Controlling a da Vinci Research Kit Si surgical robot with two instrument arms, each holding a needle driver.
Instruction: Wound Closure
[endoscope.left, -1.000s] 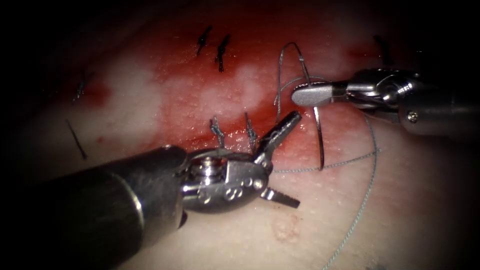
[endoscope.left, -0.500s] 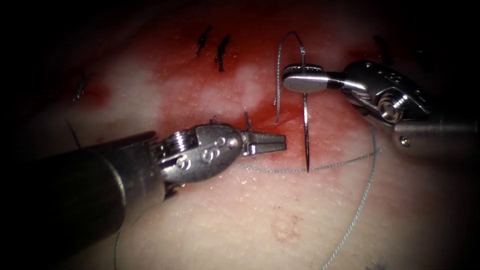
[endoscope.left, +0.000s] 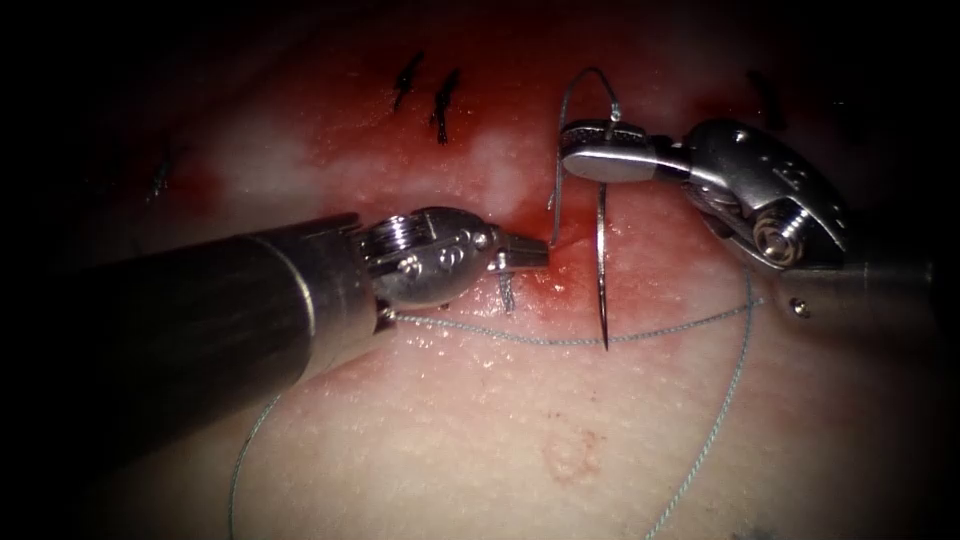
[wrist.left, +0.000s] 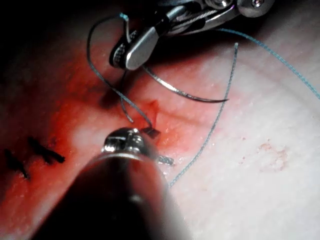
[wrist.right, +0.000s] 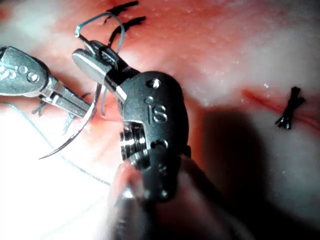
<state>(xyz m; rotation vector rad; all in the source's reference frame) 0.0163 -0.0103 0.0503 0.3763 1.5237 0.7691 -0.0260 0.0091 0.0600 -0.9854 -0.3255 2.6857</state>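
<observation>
Endoscope, right hand (endoscope.left: 572, 160): we see it clamped on the needle (endoscope.left: 602, 262) near its threaded end, above the cut (endoscope.left: 545, 262); the point hangs free of the tissue (endoscope.left: 520, 420).
Endoscope, left hand (endoscope.left: 532, 256): closed at the cut's edge; whether it pinches tissue we cannot tell.
Endoscope, thread (endoscope.left: 560, 340): runs slack below the cut.
Left wrist, needle (wrist.left: 185, 92): arcs clear beyond the cut, in the right hand (wrist.left: 120, 54).
Right wrist, right hand (wrist.right: 84, 57): grips the needle (wrist.right: 75, 134) high on its curve.
Risk: we judge so rearward a hold lets the needle swivel; slack thread could snag its point.
</observation>
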